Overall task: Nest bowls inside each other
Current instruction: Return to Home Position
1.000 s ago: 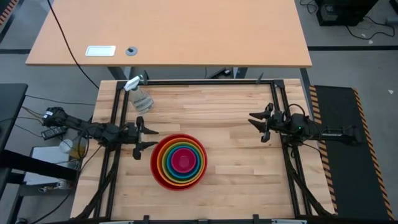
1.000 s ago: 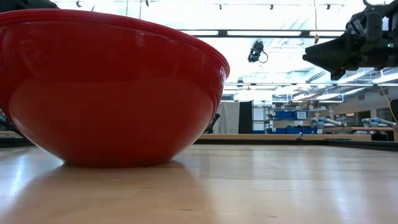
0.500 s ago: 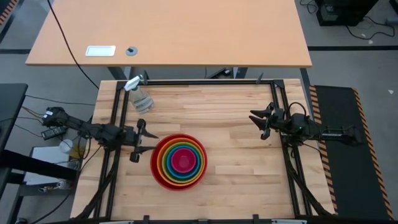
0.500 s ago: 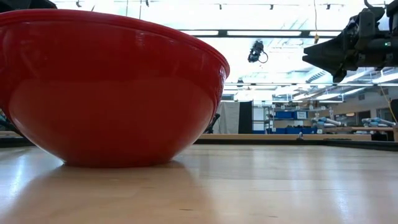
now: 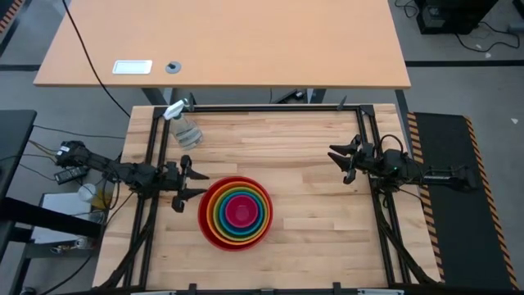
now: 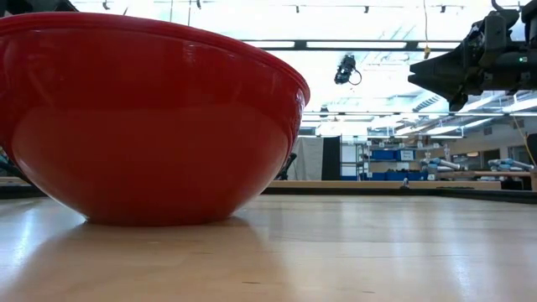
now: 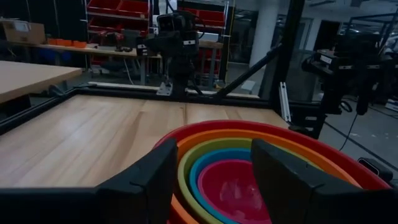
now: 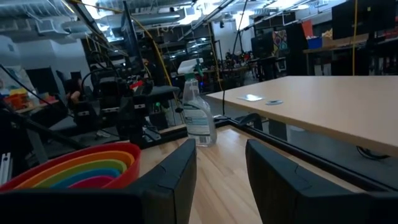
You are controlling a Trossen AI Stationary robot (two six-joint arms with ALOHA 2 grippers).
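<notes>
The bowls (image 5: 236,211) sit nested in one stack near the table's front middle: red outermost, then orange, olive green and blue, with pink (image 7: 233,186) in the centre. The red bowl (image 6: 151,126) rests by its base on the wooden table. My left gripper (image 5: 191,182) hovers level just left of the stack, open, its fingers pointing at the red rim without touching it. My right gripper (image 5: 338,162) hangs open above the table's right side, well clear of the bowls (image 8: 81,165), with nothing between its fingers.
A clear spray bottle (image 5: 184,127) with a white trigger stands at the table's far left corner. Black frame rails (image 5: 270,108) run along the far edge and both sides. Bare wood (image 5: 311,205) lies between the stack and my right gripper.
Both grippers have stayed in place and turned slightly at the wrist. The stack of bowls has not moved.
</notes>
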